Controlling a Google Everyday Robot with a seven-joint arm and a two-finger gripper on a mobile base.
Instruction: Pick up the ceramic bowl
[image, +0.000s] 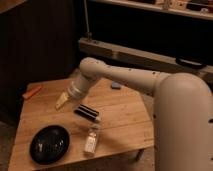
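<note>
Arm: the white robot arm (145, 82) reaches in from the right and bends down to the left over the light wooden table (122, 117).

Gripper: the gripper (61, 102) is over the left-middle part of the table and points down and to the left. Its pale fingers (64, 99) read as a single tapering wedge with no gap showing, but they are partly open. They hold nothing. I cannot tell whether the tip touches the table surface or how far above it the tip is.

Task object: the wide, shallow, glossy black ceramic bowl (49, 144) stands upright on the near-left corner of the table. There are light reflections inside it. It is nearer the camera than the gripper and clearly apart from it. Nothing touches it.

Other items on the table:
- A small black rectangular block (86, 112) lies flat just right of the gripper tip, between the gripper and the bottle.
- A small clear plastic bottle (91, 139) lies on its side to the right of the bowl, close to it but not touching. Its cap end points toward the block.
- A thin orange object (31, 92) lies at the far-left edge, to the left of the gripper.
- A small blue-grey object (116, 86) lies near the far edge and is partly hidden behind the arm.

Background: dark shelving (150, 30) stands behind the table.
</note>
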